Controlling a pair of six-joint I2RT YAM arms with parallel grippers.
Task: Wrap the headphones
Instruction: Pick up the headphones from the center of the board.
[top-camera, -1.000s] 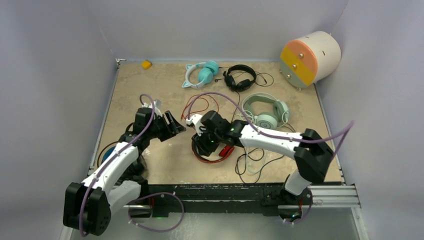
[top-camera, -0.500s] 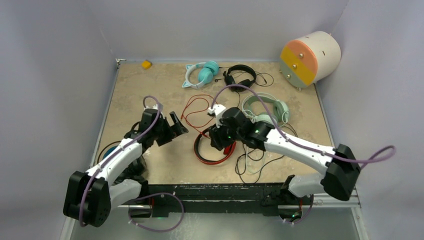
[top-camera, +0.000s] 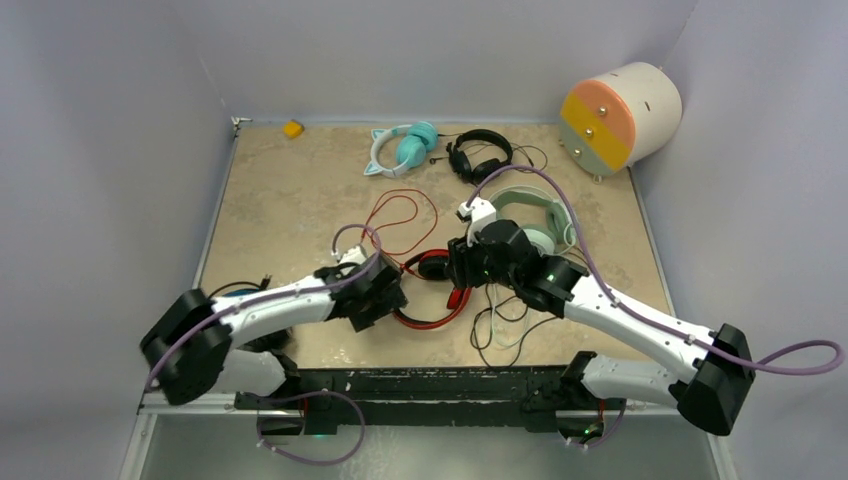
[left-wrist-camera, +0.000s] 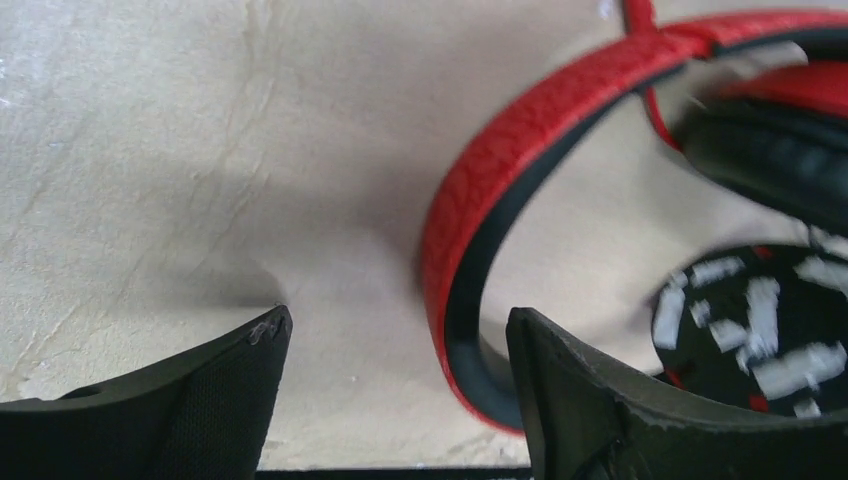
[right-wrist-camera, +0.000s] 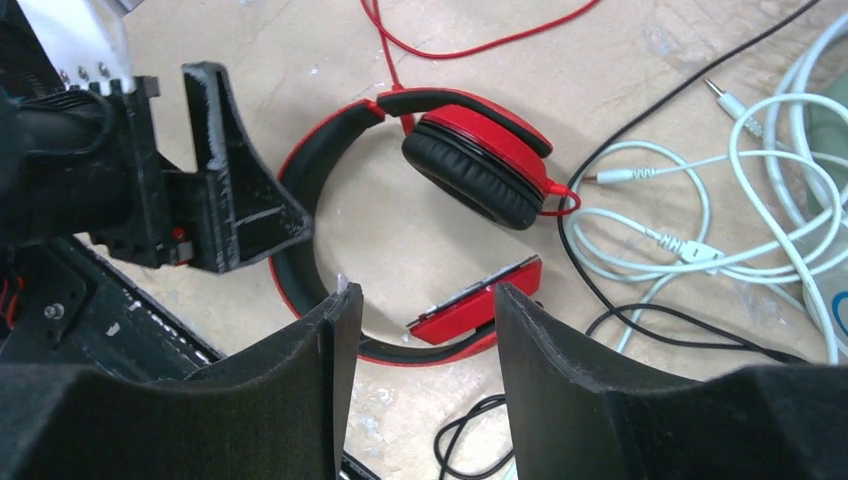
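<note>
Near the front edge of the table (top-camera: 280, 180), the left gripper (left-wrist-camera: 395, 330) has its fingers wide apart. The band of the red headphones (left-wrist-camera: 470, 200) runs between them, close to one finger. The right gripper (right-wrist-camera: 425, 295) is also spread and holds nothing, and it hangs well above the same headset. Further back lie the mint-green headphones (top-camera: 548, 213). At the far edge are the black headphones (top-camera: 480, 155) and the teal cat-eared headphones (top-camera: 405, 148).
</note>
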